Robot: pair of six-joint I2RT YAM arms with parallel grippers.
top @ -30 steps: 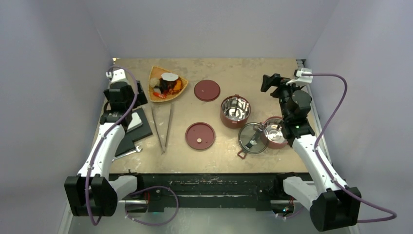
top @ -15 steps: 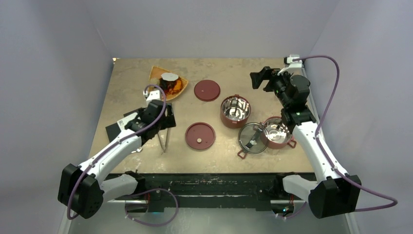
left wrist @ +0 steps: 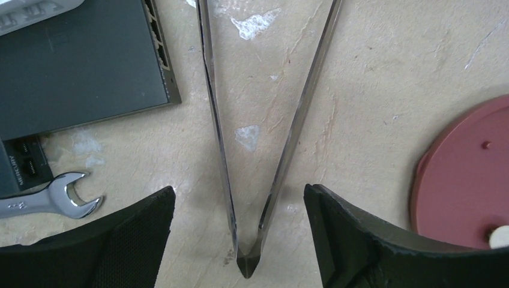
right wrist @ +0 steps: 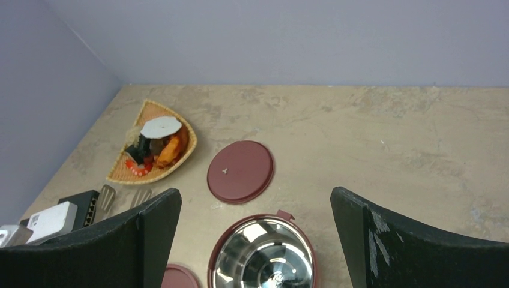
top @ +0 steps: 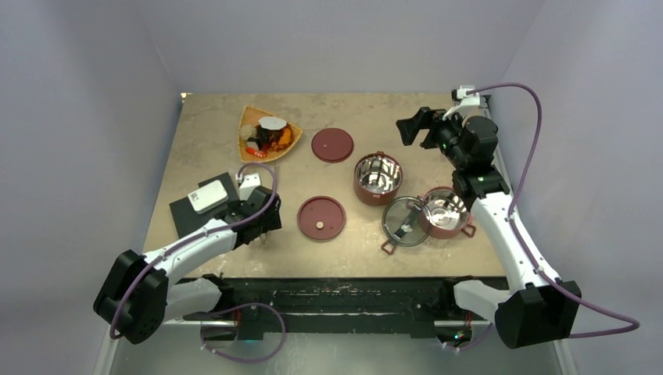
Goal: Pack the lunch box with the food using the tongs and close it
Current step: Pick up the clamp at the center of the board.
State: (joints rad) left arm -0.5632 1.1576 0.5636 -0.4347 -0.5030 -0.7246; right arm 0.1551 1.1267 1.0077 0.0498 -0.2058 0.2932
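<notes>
The tongs [left wrist: 219,132] lie flat on the table, their two thin arms meeting in a narrow V. My left gripper [left wrist: 239,191] is open and straddles that joined end without touching it; in the top view the left gripper [top: 262,223] covers the tongs. The lunch box is apart: one bowl [top: 378,178] mid-table, a second bowl [top: 443,212] beside the clear lid [top: 403,221], and two disc lids [top: 332,145] [top: 321,216]. The food [top: 272,134] is piled in the tan woven basket. My right gripper [top: 410,129] hangs open above the first bowl [right wrist: 264,258], holding nothing.
A black box [top: 188,217] with a white device [top: 207,195] on it sits left of the tongs. A short silver wrench [left wrist: 54,201] lies beside it. A small white piece [left wrist: 498,238] rests on the near disc lid. Purple walls enclose the table.
My left arm has swung from the far left in over the tongs and come down at their joined end, jaws narrowing a little. My right gripper has shifted slightly left.
</notes>
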